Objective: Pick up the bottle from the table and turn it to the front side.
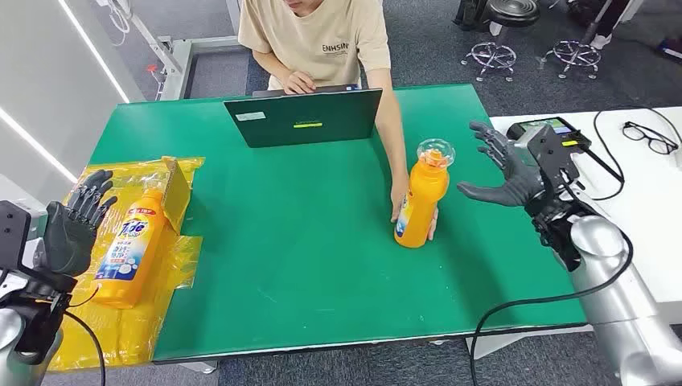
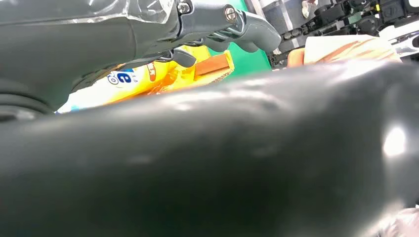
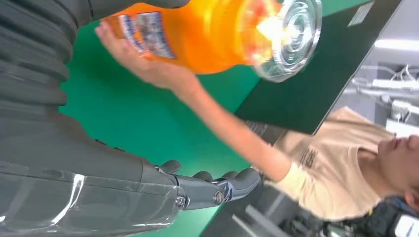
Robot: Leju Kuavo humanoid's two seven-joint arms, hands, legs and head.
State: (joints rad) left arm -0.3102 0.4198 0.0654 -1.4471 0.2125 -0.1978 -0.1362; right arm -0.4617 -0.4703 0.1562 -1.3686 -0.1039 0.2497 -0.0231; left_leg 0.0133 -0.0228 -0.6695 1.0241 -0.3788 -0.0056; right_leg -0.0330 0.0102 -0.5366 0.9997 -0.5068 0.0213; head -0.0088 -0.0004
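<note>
- The left hand (image 1: pixel 71 225) is seen at the near left corner of the counter (image 1: pixel 281 241), raised with its fingers apart and holding nothing.
- A labelled orange detergent bottle (image 1: pixel 129 249) is laid flat on yellow plastic bags (image 1: pixel 173 265) just beside that hand; it is not touched by it.
- The right hand (image 1: pixel 505 173) is held above the counter's right edge, palm turned toward the centre, fingers spread wide and empty.
- The orange bottle (image 1: pixel 421 201) with a clear cap is stood upright on the green surface, near the right hand but apart from it.
- The bottle is gripped low on its body by a person's hand (image 1: pixel 414 211); the person, in a beige shirt (image 1: pixel 318 40), is seated at the far side.
- In the right wrist view, the same bottle (image 3: pixel 207 34) is shown with the person's fingers wrapped around its labelled side.
- A dark open laptop (image 1: pixel 310 119) is placed at the far edge, its back turned to the robot.
- Spectacles (image 1: pixel 650 137) are left on the white table (image 1: pixel 643 185) to the right.
</note>
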